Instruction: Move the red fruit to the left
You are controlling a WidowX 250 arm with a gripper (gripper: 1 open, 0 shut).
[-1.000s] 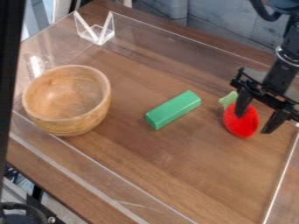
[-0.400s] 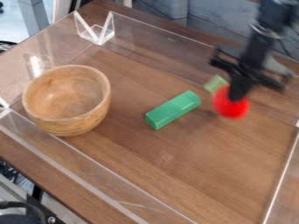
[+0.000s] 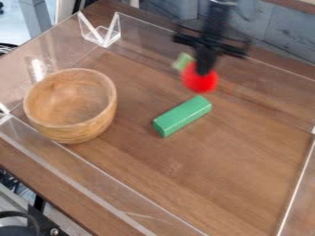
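Closed on the red strawberry, the dark gripper (image 3: 201,63) hangs in the far part of the scene, a little right of the middle. Its outline is smeared (the arm looks blurred too), so the exact spots where it touches the fruit cannot be made out.

Nearest of the loose things is the green block (image 3: 182,116), lying a bit right of the middle on the brown wooden table (image 3: 160,171). It sits at a slant, with one end pointing toward the near left and the other toward the far right. Left of it, well apart, stands the round wooden bowl (image 3: 70,105), upright, its open top facing up and its light inside wall showing.

Farther back than the block, and slightly to its right, is the red strawberry (image 3: 200,80), under the gripper. Its pale green leafy top (image 3: 183,62) points toward the far left (also rather blurred). The fruit is right of the bowl and apart from it; how high it is over the table I cannot tell.

Toward the far left, beyond the bowl, a small clear holder (image 3: 101,30) with pale, pointed edges stands near the border of the table.
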